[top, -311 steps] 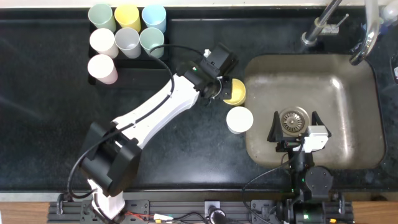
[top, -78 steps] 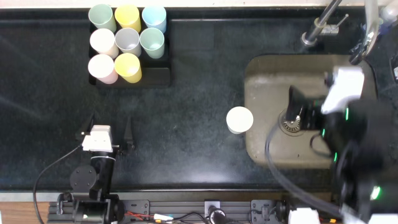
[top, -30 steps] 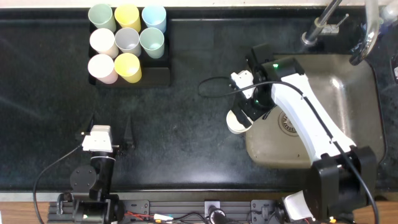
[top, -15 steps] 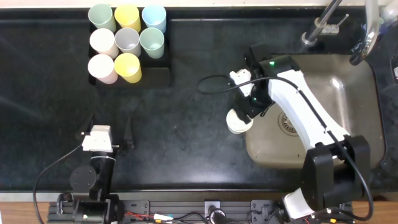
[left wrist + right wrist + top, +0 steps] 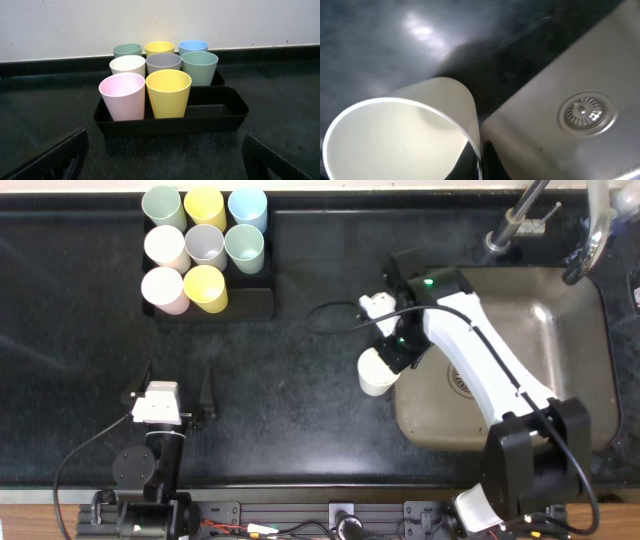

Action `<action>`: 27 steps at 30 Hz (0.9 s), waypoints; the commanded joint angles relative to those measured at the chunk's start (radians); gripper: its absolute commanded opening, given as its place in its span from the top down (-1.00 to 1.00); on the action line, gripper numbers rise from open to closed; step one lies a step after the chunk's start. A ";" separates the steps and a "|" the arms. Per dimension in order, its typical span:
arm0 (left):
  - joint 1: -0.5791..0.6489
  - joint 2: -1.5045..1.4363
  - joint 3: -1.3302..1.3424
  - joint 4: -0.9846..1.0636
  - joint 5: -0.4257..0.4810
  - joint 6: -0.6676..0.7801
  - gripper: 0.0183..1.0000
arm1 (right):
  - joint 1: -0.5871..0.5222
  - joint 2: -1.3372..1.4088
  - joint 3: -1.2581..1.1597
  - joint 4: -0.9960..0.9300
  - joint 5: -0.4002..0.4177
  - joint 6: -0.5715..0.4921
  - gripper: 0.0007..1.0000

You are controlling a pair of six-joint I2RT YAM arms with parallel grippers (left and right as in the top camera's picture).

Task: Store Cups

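The right arm [image 5: 470,350] has its jaws clamped on the rim of a white cup [image 5: 374,374], which tilts just beside the left edge of the sink [image 5: 560,310]. Eight cups [image 5: 205,245] stand in the black tray [image 5: 250,302] at the back left corner of the bench [image 5: 300,430]. The left arm [image 5: 157,405] sits near the front edge, jaws spread wide.

The right gripper [image 5: 393,352] held a cream cup [image 5: 375,375] by its rim, just beside the left edge of the sink [image 5: 560,415]. Eight cups [image 5: 205,288] stood in the black tray [image 5: 250,302] near the far left corner of the worktop [image 5: 300,420]. The left gripper [image 5: 170,388] rested near the front edge, fingers spread.
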 commanded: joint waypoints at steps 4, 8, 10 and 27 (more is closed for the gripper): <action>0.011 -0.008 -0.003 -0.003 -0.001 0.022 -1.00 | 0.090 -0.006 0.471 -0.056 0.046 0.105 0.92; 0.011 -0.008 -0.003 -0.003 -0.001 0.022 -1.00 | 0.160 0.051 0.697 -0.059 0.099 0.155 0.91; 0.011 -0.008 -0.003 -0.002 -0.001 0.023 -1.00 | 0.194 0.103 0.786 -0.060 0.101 0.201 0.92; 0.011 -0.008 -0.003 -0.003 -0.001 0.022 -1.00 | 0.350 0.527 1.138 -0.071 0.169 0.383 0.92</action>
